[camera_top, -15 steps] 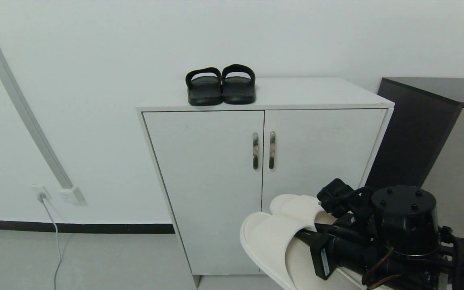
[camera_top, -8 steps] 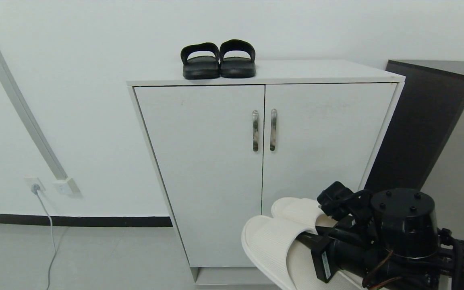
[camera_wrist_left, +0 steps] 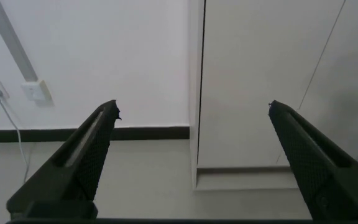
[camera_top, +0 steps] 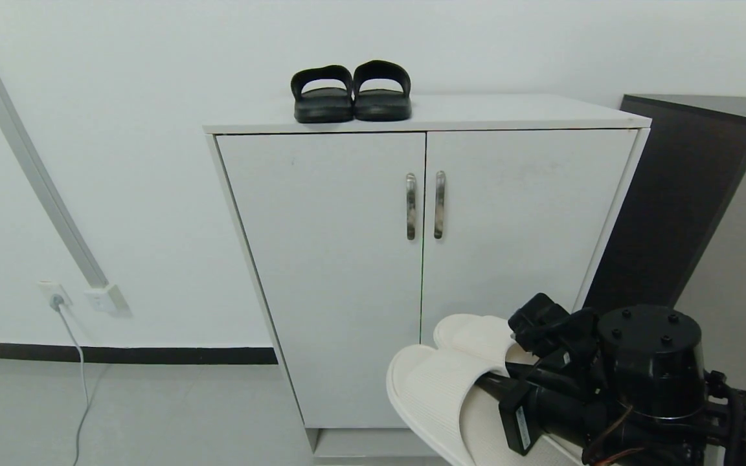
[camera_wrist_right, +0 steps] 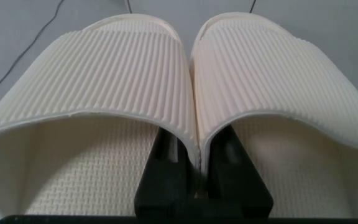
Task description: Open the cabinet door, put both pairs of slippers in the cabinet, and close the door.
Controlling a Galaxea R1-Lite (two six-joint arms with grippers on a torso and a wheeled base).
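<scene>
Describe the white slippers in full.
The white slippers are a cream pair with ribbed straps and dimpled footbeds, foam-like. They lie side by side, touching, toes toward the cabinet, held aloft. The right gripper is shut on their adjoining strap edges, one finger inside each slipper.

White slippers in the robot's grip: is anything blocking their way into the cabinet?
Yes. Both cabinet doors are shut, standing between the white slippers, clamped in the right gripper, and the inside. The black slippers on top face the same barrier.

Seemingly shut doors (camera_top: 334,272) across cabinet (camera_top: 509,113)
</scene>
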